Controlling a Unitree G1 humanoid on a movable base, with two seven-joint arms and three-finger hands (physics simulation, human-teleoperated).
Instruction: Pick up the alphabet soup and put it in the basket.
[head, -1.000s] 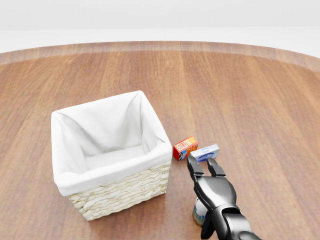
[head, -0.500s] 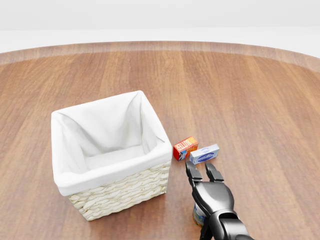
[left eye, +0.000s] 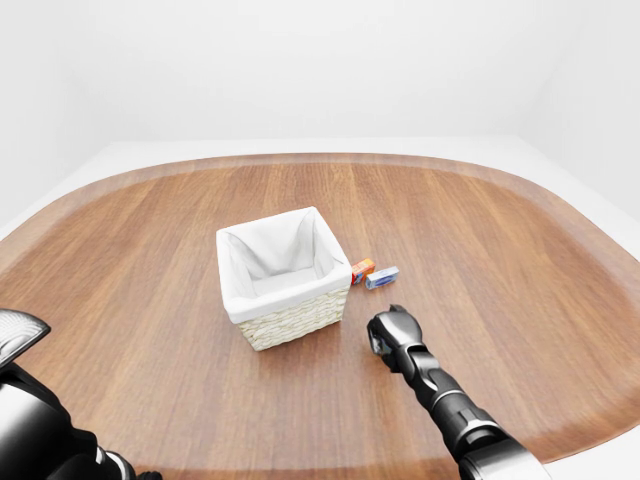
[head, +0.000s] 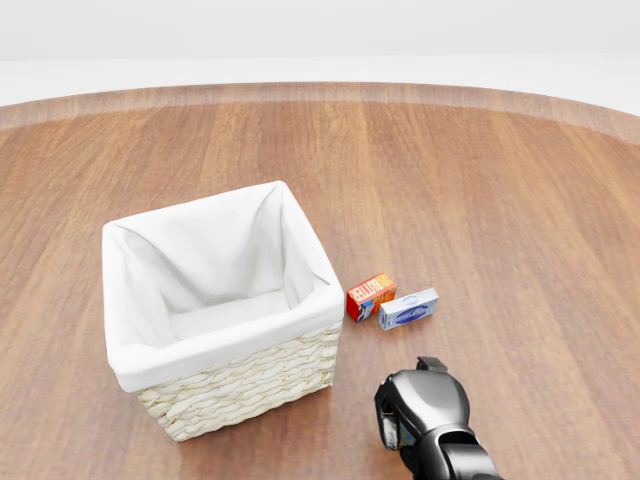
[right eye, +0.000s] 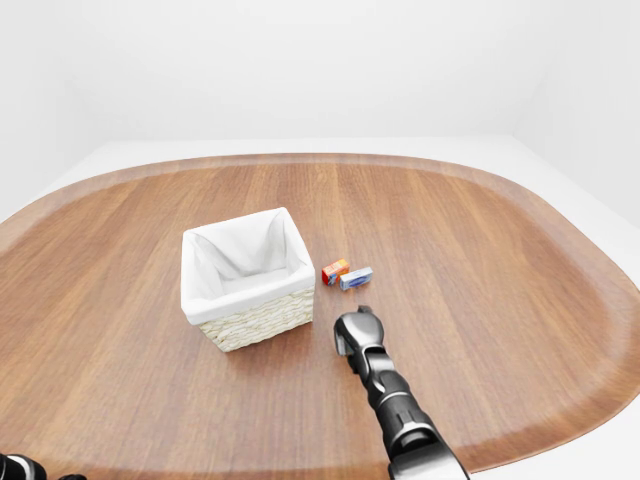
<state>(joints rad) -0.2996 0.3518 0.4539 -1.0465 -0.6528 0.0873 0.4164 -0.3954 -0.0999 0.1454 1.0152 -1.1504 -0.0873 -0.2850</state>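
One can, the soup (head: 389, 432), shows only as a sliver of label at the lower left edge of the right hand (head: 420, 408) in the head view, low and right of centre on the table (head: 520, 200). Its long axis and heading cannot be told, since the hand covers nearly all of it. The hand's fingers are curled down out of sight around the can's place; whether they clamp the can cannot be told. Just left of the hand stands the basket (head: 240, 385), wicker with a white cloth lining, open side up and nothing visible inside. Above the hand in the head view, near the basket's right corner, lie a small red box (head: 370, 295) and a small blue-white box (head: 408, 309), touching or nearly so, both apart from the hand. Part of the left arm (left eye: 30, 420) shows at the lower left of the left-eye view, its hand out of frame.
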